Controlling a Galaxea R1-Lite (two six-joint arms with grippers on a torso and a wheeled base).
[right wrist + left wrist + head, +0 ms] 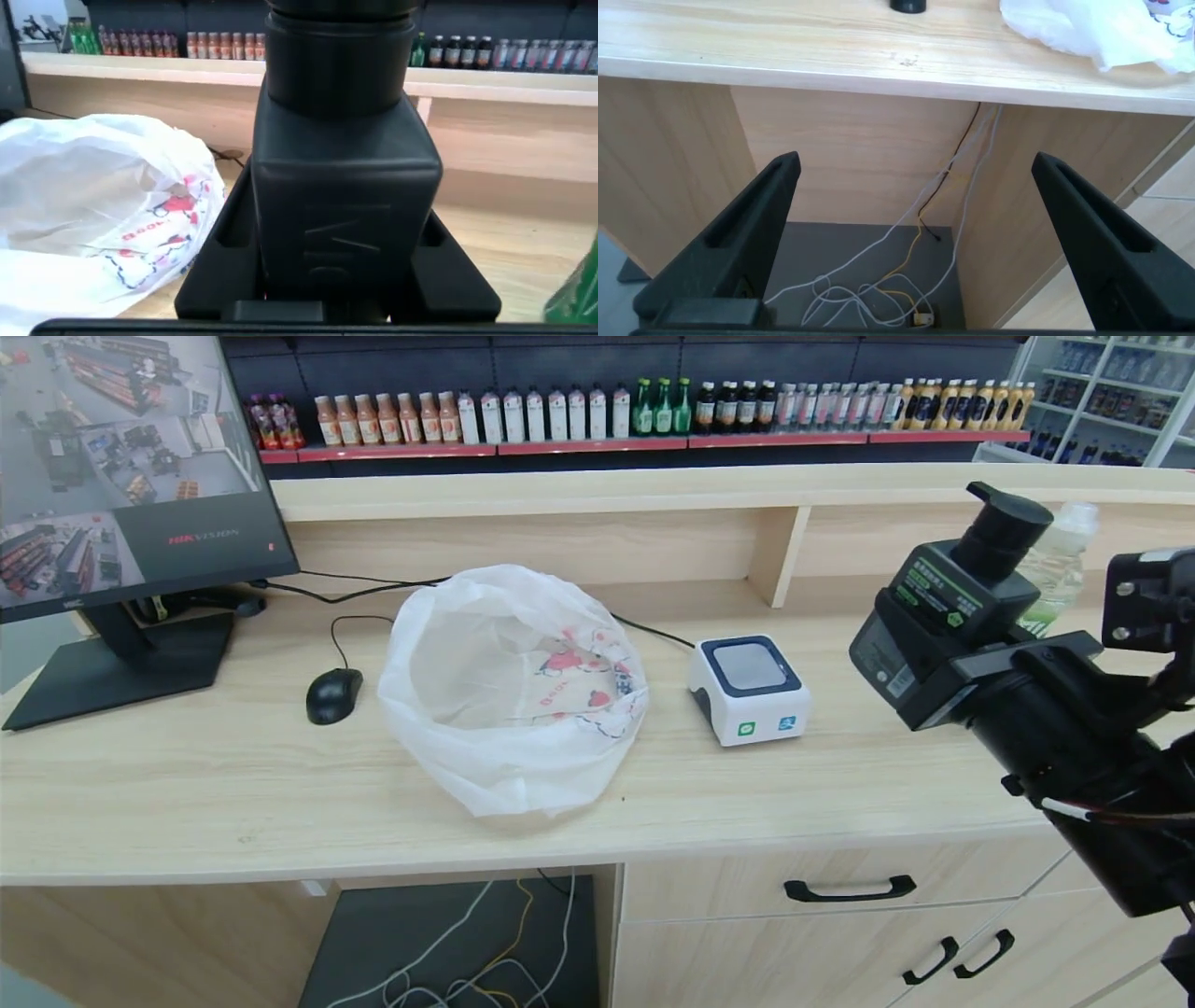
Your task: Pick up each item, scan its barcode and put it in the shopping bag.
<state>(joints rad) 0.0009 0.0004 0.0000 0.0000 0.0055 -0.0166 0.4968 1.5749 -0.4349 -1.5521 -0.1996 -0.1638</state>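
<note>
At the right, above the counter [233,784], I see my right gripper [985,663] clamped on the black bottle [934,593], right of the scanner [750,689]. The shopping bag [513,691] sits mid-counter, and my left gripper [917,173] gapes wide below the near edge.

Clearly a shop checkout: shelves [588,446] of bottles [597,413] behind a wooden counter [233,784] carrying a scanner [749,689], a monitor [112,448] with camera feeds and a shopping bag [509,686].

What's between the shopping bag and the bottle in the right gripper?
Head view: the white scanner sits on the counter between the shopping bag and the black bottle held by the right gripper.
</note>
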